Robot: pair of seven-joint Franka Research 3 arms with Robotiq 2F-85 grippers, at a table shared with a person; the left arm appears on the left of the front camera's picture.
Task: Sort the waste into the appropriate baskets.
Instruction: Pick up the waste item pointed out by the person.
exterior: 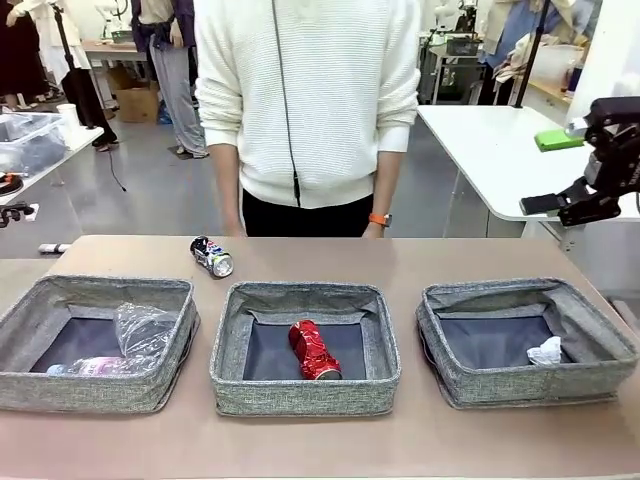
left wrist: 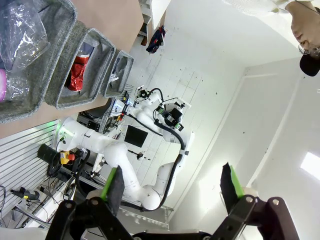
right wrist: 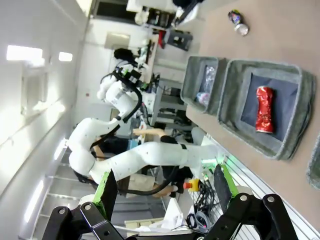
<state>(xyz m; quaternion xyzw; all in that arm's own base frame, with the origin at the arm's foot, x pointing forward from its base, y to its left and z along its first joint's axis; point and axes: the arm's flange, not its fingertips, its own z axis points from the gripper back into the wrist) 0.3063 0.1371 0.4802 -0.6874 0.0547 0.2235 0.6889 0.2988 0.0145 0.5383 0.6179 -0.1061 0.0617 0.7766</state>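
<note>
Printed can (exterior: 211, 256) lying loose on worktop (exterior: 400, 262): light, thin-walled, rolling easily; gripping across mid-body looking best. Right hand (exterior: 590, 190) and left hand (left wrist: 172, 187) both standing released, empty.

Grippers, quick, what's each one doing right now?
Left gripper: open, holding nothing.
Right gripper: open, holding nothing.

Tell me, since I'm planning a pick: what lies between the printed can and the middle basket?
Bare tabletop, in the front view: the printed can lies beyond the middle basket, apart from its far rim.
</note>
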